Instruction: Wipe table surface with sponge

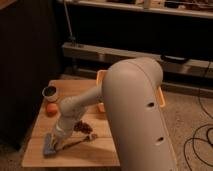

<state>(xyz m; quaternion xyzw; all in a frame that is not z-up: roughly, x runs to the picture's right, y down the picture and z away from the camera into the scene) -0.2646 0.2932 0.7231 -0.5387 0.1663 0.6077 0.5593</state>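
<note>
The tool (56, 134) is down at the front left of the desk (95, 152), right on top of the sponge (49, 147). I cannot tell whether it is clamped on the sponge or only pressing it; the wrist hides the contact. The sponge lies flat on the planks near the front left corner, close to both edges there.

Just to its right lies a thin utensil (80, 141), and behind that is a bunch of dark grapes. Further back on the left are an orange ball (52, 109) and a dark cup (49, 92). A tray (101, 76) shows at the back, mostly hidden by the arm (135, 110).

The wipe looks to be in hand.

- **Sponge off the edge:** it sits so close to the corner that a stroke to the left or the front could carry it over. If the hold is loose, it would drop to the floor.
- **Utensil dragged along:** a stroke to the right meets the utensil first. The sponge could push it into the grapes and scatter them, or skid it off the front.
- **Ball or cup knocked:** a stroke toward the back could nudge the ball, which would likely roll, or tip the cup.
- **Sponge folding:** too much downward pressure on a soft pad could fold it under the tool, so it smears rather than gathers.
</note>
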